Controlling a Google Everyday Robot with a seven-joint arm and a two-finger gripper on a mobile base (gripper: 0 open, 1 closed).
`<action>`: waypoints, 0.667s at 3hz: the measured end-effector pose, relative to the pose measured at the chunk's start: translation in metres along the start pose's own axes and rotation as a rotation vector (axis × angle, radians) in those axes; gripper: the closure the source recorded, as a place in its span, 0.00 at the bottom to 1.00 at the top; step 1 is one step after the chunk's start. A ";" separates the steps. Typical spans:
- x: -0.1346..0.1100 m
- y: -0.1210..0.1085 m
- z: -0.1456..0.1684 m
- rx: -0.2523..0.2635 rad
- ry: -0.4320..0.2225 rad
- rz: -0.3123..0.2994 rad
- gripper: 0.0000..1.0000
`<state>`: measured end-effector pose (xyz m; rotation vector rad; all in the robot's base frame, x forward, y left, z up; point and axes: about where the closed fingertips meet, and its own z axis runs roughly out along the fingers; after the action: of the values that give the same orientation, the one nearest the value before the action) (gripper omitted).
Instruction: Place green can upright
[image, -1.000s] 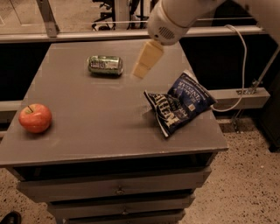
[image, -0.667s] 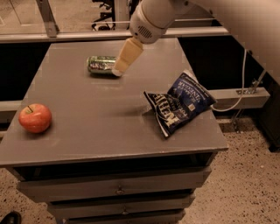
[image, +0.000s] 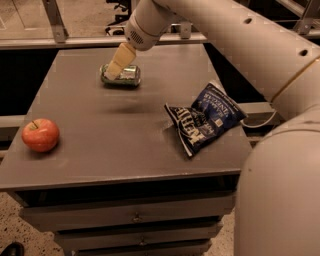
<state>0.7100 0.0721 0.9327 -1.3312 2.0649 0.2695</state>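
The biggest thing here is the robot's pale arm. It fills the lower right of the frame, goes up the right side and reaches over to the upper left.

Under it is a gray table with drawers along the bottom. A blue chip bag lies crumpled right of the middle. A red apple sits by the left edge, well apart from everything else.

The green can is in the upper left part of the tabletop. It lies on its side, with its silver ends pointing left and right.

The gripper hangs at the end of the arm, right over the left end of the can. It is tilted down and to the left. I cannot tell how wide it is open. I also cannot tell if it has hold of the can or is only in front of it. The can looks like it rests on the table, not lifted.

So I think this is the reach-and-grab step, and the can is not stood up yet. Next, the gripper needs a firm hold around the can's round body. The can is shiny and can roll away if it gets bumped. Then the gripper has to tip it so one silver end sits flat on the table.
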 end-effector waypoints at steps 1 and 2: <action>-0.013 -0.006 0.027 -0.012 0.026 -0.003 0.00; -0.020 -0.008 0.051 -0.028 0.058 -0.036 0.00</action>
<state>0.7430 0.1087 0.9074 -1.4069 2.0901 0.2478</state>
